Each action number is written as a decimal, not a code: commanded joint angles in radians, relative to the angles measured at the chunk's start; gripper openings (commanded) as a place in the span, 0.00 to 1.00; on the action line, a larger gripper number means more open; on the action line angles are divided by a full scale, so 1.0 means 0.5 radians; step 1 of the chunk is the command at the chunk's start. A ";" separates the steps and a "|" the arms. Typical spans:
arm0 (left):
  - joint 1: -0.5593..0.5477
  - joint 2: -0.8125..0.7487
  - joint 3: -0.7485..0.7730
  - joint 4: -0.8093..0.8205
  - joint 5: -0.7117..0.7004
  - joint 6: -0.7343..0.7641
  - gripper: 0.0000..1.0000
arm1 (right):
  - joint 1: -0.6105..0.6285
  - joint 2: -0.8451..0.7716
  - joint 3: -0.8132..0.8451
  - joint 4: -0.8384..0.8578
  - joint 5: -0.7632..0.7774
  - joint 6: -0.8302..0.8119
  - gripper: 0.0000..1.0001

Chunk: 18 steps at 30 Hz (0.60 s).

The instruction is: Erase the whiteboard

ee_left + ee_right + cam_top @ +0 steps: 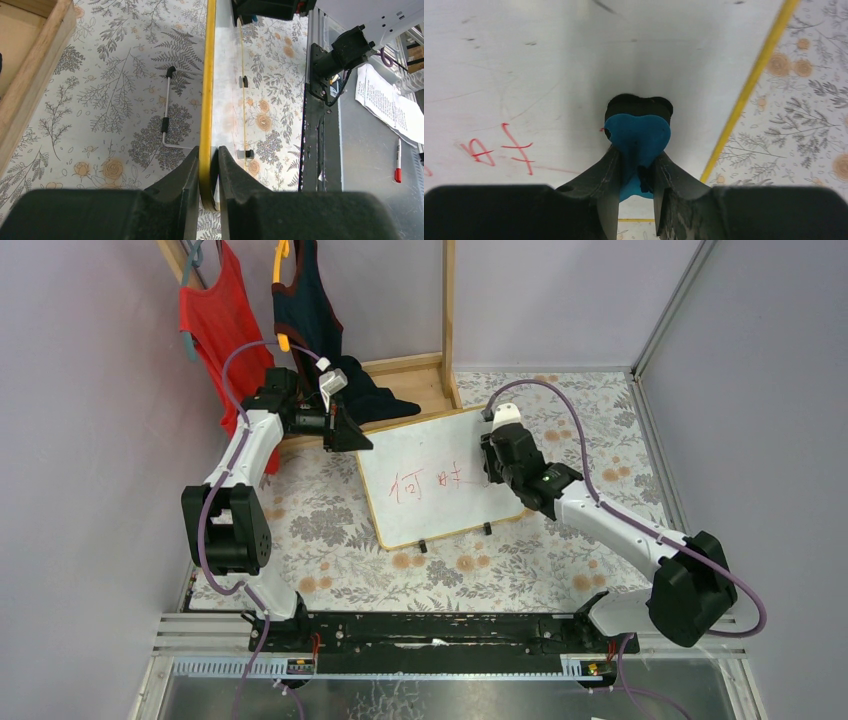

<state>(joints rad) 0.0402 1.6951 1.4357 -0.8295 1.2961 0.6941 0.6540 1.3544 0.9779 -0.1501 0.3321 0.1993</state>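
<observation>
- Floral tablecloth (330, 530) under a whiteboard (440, 450) with red writing (425, 485), apparently "何时".
- Left gripper (209, 165) pinches its yellow edge.
- Right gripper (636, 170) pinches a blue eraser (638, 132) on the board.

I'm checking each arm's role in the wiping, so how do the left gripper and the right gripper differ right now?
The left gripper is shut on the yellow frame of the whiteboard; the right gripper is shut on a blue eraser. The left gripper sits at the board's edge, the right gripper over its white face, near the red writing. Both are black, two-fingered and closed on something.
</observation>
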 commanded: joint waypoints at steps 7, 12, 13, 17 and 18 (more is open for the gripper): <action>0.016 -0.015 -0.021 -0.009 -0.173 0.132 0.00 | -0.139 -0.073 0.034 -0.017 0.179 -0.055 0.00; 0.017 -0.005 -0.018 -0.022 -0.159 0.142 0.00 | -0.139 -0.047 0.054 0.030 -0.016 -0.028 0.00; 0.017 -0.005 -0.018 -0.022 -0.154 0.140 0.00 | -0.137 -0.039 0.067 0.038 -0.061 -0.013 0.00; 0.017 0.000 -0.020 -0.022 -0.147 0.142 0.00 | -0.113 0.021 0.158 0.050 -0.212 0.041 0.00; 0.017 0.000 -0.021 -0.023 -0.147 0.142 0.00 | -0.093 0.040 0.179 0.057 -0.226 0.055 0.00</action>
<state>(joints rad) 0.0414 1.6951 1.4357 -0.8425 1.2957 0.7010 0.5892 1.3476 0.9886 -0.1680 0.3115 0.1944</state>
